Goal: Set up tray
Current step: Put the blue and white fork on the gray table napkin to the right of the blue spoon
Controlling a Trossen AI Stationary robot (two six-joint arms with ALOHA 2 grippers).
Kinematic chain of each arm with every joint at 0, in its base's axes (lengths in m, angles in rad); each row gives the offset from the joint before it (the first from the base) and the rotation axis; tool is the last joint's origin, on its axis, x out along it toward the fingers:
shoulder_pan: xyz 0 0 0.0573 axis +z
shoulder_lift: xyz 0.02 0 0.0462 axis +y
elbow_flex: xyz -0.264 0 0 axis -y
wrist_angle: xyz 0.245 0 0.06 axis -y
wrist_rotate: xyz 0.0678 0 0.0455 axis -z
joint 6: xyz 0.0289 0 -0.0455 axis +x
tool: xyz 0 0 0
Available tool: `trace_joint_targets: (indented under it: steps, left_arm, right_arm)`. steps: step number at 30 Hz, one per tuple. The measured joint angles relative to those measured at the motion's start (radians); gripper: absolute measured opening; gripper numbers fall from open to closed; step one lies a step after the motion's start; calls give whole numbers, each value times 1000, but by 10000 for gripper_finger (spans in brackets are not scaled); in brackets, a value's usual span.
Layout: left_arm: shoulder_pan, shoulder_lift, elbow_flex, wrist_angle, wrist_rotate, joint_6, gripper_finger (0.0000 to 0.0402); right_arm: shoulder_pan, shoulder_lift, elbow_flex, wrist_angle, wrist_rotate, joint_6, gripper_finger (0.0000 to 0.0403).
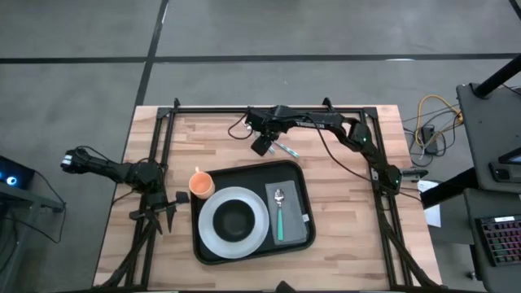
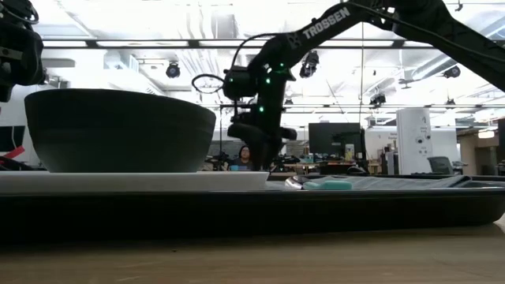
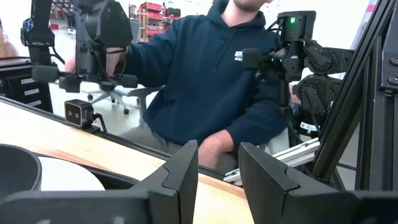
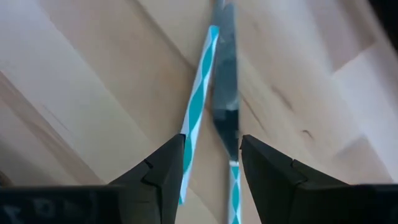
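The black tray (image 1: 244,176) lies in the middle of the table. On it are a white plate (image 1: 212,236) holding a dark bowl (image 1: 234,218), and a grey napkin (image 1: 296,228) with a teal-handled spoon (image 1: 279,210). An orange cup (image 1: 201,184) stands at the tray's far left corner. Beyond the tray, a knife (image 4: 225,93) and a teal-and-white striped handle (image 4: 199,93) lie side by side on the wood (image 1: 285,150). My right gripper (image 4: 211,162) hangs over them, open, with one finger on either side (image 1: 262,146). My left gripper (image 3: 217,168) waits open at the table's left (image 1: 163,216).
Black frame rails run along the table's far, left and right edges (image 1: 244,109). A person in a dark blue hoodie (image 3: 205,74) sits beyond the near edge. Bare wood shows to the right of the tray (image 1: 350,220). In the low view the bowl (image 2: 118,130) and tray rim (image 2: 316,209) fill the foreground.
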Motion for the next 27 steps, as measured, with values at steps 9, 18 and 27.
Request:
trace_joint_targets:
  steps: [9,18,27]
  left_arm:
    - [0,0,0,0,0,0,98]
    - [0,0,0,0,0,0,98]
    - [0,0,0,0,0,0,98]
  right_arm:
    - [15,1,-79,93,-44,-49,137]
    - [15,0,-69,72,-95,-49,130]
    - [4,-2,-53,45,-219,-26,127]
